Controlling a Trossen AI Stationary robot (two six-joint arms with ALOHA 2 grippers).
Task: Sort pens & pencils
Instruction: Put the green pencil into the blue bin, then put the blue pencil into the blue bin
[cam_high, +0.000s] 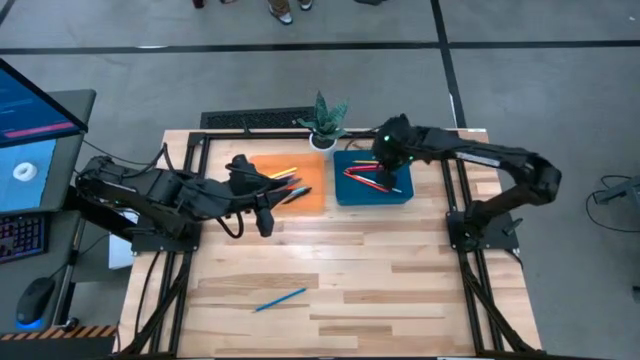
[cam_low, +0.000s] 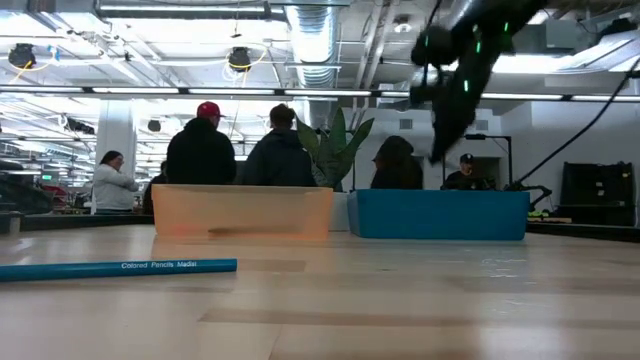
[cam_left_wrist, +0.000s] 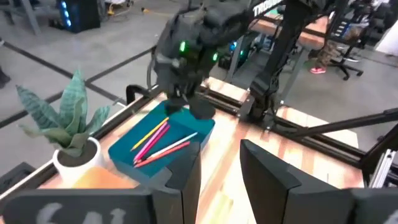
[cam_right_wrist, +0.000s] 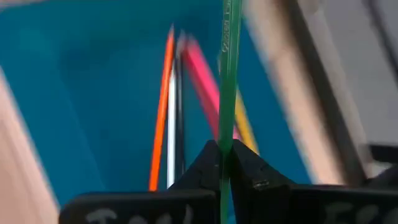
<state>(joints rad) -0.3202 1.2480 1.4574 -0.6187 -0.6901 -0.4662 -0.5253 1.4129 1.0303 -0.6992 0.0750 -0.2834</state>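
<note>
My right gripper (cam_right_wrist: 224, 163) hangs over the blue tray (cam_high: 372, 190) at the far middle of the table, shut on a green pencil (cam_right_wrist: 227, 74). Red, pink, orange, yellow and white sticks (cam_left_wrist: 158, 142) lie flat on the blue tray's floor. The orange tray (cam_high: 305, 200) to its left holds yellow, orange and dark sticks (cam_high: 285, 176). A blue pencil (cam_high: 280, 299) lies flat on the table near the front edge. My left gripper (cam_left_wrist: 221, 180) is over the orange tray's left part, open, with nothing between its fingers. My right gripper pinches the green pencil's shaft (cam_right_wrist: 224, 140) between its two fingertips. The fingers slant down from above toward the blue tray. The pencil runs on ahead past the fingertips, over the sticks in the tray. Whether its far end touches the tray, I cannot tell.
A small potted plant (cam_high: 325, 125) in a white pot stands at the far edge between the two trays. Black frame rails (cam_high: 470, 290) run along the table's left and right sides. Bare wood lies in the middle and near part. People (cam_low: 240, 150) are in the room behind.
</note>
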